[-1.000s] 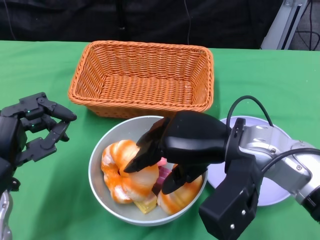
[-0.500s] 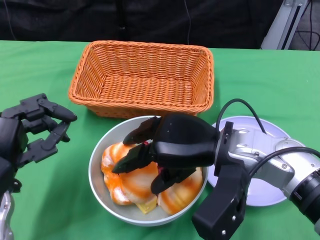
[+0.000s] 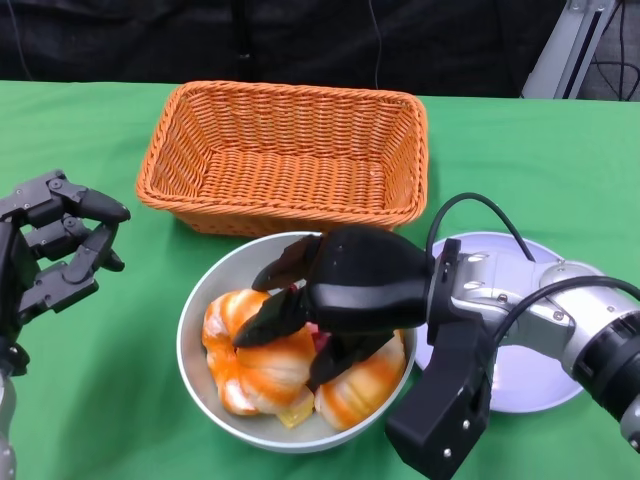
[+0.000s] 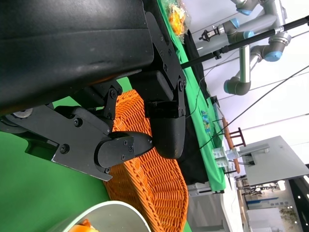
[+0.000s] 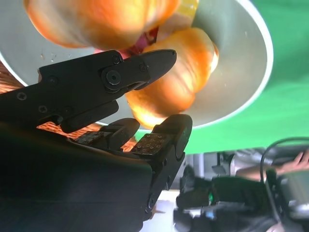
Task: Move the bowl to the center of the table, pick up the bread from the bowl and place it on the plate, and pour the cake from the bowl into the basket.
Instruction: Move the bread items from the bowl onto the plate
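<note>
A grey bowl [image 3: 205, 300] stands in front of the basket, holding two orange-and-white glazed breads [image 3: 250, 365] [image 3: 368, 385] and bits of yellow cake [image 3: 295, 408] and pink cake [image 3: 324, 340]. My right hand [image 3: 340, 295] reaches down into the bowl with its fingers apart, the fingers [image 3: 268, 322] lying across the left bread. In the right wrist view one bread [image 5: 169, 82] sits between a finger and the thumb [image 5: 171, 128] of the right hand [image 5: 96, 111]; nothing is lifted. My left hand [image 3: 50, 255] hovers left of the bowl, fingers closed, holding nothing.
An orange wicker basket [image 3: 285, 150] stands behind the bowl, with nothing in it; it also shows in the left wrist view as the basket [image 4: 154, 179]. A pale plate [image 3: 535, 385] lies to the right of the bowl, partly under my right forearm. Green cloth covers the table.
My right hand has moved left and lower into the bowl, its fingers now on the breads. My left hand has drawn back to the left.
</note>
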You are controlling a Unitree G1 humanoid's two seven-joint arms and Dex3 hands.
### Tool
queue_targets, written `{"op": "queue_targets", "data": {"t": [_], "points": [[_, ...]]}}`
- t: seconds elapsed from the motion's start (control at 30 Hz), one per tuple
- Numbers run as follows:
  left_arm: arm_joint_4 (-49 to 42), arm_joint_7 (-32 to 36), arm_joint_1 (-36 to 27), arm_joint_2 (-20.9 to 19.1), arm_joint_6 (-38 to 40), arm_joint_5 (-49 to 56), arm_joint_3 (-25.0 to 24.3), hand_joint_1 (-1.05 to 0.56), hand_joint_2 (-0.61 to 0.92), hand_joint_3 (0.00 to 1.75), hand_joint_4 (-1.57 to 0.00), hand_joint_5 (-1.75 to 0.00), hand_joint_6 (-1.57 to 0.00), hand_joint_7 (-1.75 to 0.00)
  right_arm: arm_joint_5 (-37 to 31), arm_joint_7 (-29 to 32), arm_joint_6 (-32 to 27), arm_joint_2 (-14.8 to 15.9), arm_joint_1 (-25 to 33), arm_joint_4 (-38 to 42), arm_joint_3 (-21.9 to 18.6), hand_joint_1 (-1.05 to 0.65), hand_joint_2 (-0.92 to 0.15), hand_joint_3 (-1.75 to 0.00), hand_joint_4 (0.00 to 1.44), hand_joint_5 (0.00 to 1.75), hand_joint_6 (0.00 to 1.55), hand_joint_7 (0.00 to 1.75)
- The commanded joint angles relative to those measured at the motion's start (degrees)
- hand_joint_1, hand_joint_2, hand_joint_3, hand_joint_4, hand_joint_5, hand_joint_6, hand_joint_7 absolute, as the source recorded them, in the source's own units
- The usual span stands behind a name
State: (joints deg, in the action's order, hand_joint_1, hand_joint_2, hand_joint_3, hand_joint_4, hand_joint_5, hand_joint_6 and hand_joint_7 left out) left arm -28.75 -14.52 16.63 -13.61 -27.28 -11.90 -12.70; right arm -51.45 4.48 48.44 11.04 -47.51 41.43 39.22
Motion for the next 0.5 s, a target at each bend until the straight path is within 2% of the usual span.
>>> {"op": "queue_targets", "data": {"t": [0.03, 0.2, 0.4, 0.5], "points": [[1.5, -0.3, -0.2, -1.0, 1.4, -1.1, -1.2, -0.13, 0.65, 0.84, -0.84, -1.46, -0.89, -1.04, -0.1, -1.3, 1.5, 0.7, -1.5, 2.0, 1.4, -0.69, -0.88, 0.00, 0.59, 0.02, 0.67, 0.01], [2.1, 0.2, -0.3, -0.8, 2.4, -1.1, -1.6, -0.12, 0.64, 0.86, -0.85, -1.45, -0.90, -1.03, 0.2, -2.8, 1.3, 0.6, -1.7, 2.3, 1.8, -0.68, -0.88, 0.00, 0.57, 0.01, 0.66, 0.00], [2.7, 0.1, -0.4, -0.3, 3.0, -1.5, -2.3, -0.15, 0.62, 0.88, -0.86, -1.45, -0.90, -1.02, -3.0, 1.3, 0.2, 0.2, -1.7, 2.2, 3.8, -0.67, -0.89, -0.01, 0.60, 0.02, 0.65, 0.00], [3.4, 0.7, -0.6, -0.1, 4.0, -1.2, -2.4, -0.16, 0.62, 0.88, -0.86, -1.45, -0.90, -1.02, -6.9, 7.2, -2.4, -1.0, -1.1, 2.3, 5.8, -0.62, -0.89, 0.00, 0.65, 0.04, 0.67, 0.01]]}}
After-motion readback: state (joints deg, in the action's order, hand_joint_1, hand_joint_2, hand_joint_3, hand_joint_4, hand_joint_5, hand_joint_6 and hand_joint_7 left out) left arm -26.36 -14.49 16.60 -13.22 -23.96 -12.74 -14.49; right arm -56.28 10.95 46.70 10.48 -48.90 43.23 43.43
